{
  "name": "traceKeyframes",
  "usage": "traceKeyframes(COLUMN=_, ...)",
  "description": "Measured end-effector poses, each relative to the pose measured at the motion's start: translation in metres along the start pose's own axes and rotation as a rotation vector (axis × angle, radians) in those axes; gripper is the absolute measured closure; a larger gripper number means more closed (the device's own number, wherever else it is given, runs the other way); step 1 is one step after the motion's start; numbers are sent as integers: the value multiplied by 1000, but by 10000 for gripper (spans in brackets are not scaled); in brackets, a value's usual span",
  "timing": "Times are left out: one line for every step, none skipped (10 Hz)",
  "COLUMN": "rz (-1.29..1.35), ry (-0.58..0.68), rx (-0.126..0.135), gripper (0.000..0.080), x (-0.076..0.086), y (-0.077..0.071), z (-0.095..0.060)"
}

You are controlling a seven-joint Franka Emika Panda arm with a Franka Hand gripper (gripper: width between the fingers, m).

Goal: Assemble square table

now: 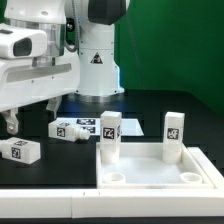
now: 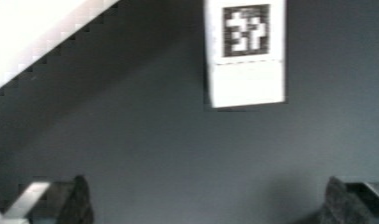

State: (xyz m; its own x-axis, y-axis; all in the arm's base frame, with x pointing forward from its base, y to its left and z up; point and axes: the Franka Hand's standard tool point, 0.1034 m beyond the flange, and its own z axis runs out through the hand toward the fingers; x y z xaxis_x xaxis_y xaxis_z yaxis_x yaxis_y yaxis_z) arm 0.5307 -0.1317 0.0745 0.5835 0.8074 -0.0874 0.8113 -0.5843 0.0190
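Observation:
The white square table top (image 1: 150, 180) lies at the exterior view's lower right, rim up. Two white tagged legs (image 1: 110, 136) (image 1: 172, 137) stand upright in its far corners. A loose leg (image 1: 70, 128) lies on the dark table behind it. Another loose leg (image 1: 20, 151) lies at the exterior view's left. My gripper (image 1: 25, 118) hangs open above that left leg. In the wrist view a tagged white leg (image 2: 248, 55) lies ahead of my gripper (image 2: 207, 200). The fingers (image 2: 53, 203) stand wide apart with nothing between them.
The marker board (image 1: 135, 125) lies flat behind the standing legs. The robot base (image 1: 95, 60) rises at the back. A white bar (image 1: 50, 200) runs along the table's front. A white edge (image 2: 44, 45) crosses a corner of the wrist view.

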Motion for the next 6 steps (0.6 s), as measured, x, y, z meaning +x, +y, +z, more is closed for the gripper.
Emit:
traceKeyframes(rz=0, ry=0, rx=-2, gripper=151, x=0, y=0, z=0)
traceKeyframes(rz=0, ry=0, rx=0, gripper=151, x=0, y=0, z=1)
traceKeyframes(rz=0, ry=-2, rx=2, gripper=151, x=-2, y=-1, z=2)
traceKeyframes(rz=-32, ry=8, rx=-15, gripper=151, x=-12, y=-4, z=15)
traceKeyframes(rz=-30, ry=7, rx=-15, gripper=151, x=-29, y=-21, z=40)
traceKeyframes(rz=-23, ry=-4, rx=2, gripper=151, x=-37, y=-30, z=55)
